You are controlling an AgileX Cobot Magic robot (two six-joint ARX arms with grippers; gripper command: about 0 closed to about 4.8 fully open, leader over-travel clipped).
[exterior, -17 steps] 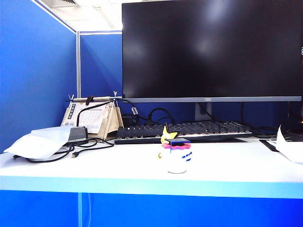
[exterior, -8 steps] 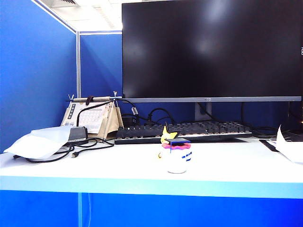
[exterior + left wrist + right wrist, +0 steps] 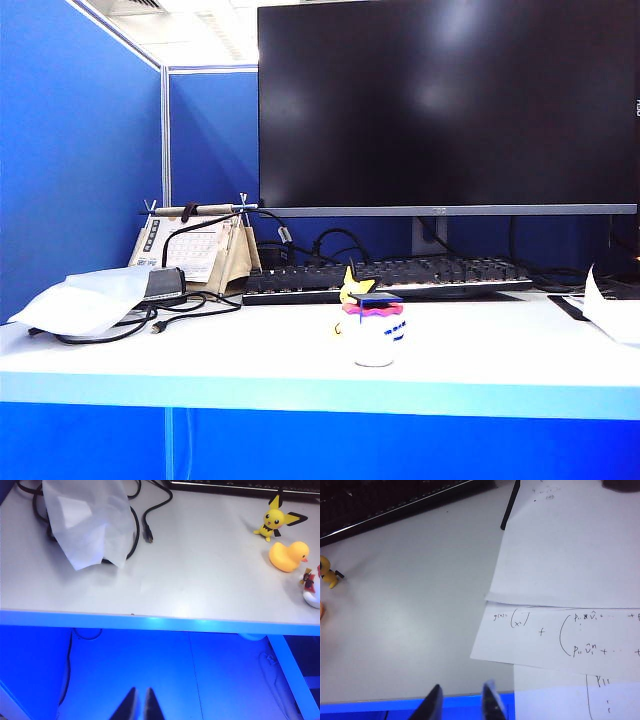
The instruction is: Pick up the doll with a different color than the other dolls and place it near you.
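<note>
Standing: task looks done or nearly so, judged from how things lie; white doll near the front edge, neither gripper on it.
Desk (image 3: 250,360): white top, front edge toward the robot; wide and mostly bare in the middle.
Monitor (image 3: 447,105): dark screen at the back, with keyboard (image 3: 390,278) just below it.
Papers (image 3: 570,580): handwritten sheets on the right side of the desk, well apart from the dolls.
Plastic bag (image 3: 90,520): crumpled over black cables on the left side.
Doll with a different color (image 3: 374,330): white, dark-blue cap, pink band; upright, forward of the yellow toys in the exterior view; only a sliver at the edge of the left wrist view (image 3: 311,587).
Other dolls: rubber duck (image 3: 288,556) and pointed-ear figure (image 3: 274,522), side by side and farther back toward the keyboard; duck close beside the white doll, contact not clear.
Right gripper (image 3: 462,702): pulled back over the desk's front edge, tips apart with nothing between them.
Left gripper (image 3: 138,707): above desk height and in front of the desk edge, tips nearly together, empty.
Left to do: little or nothing, apparently; at most, parking the arms.
</note>
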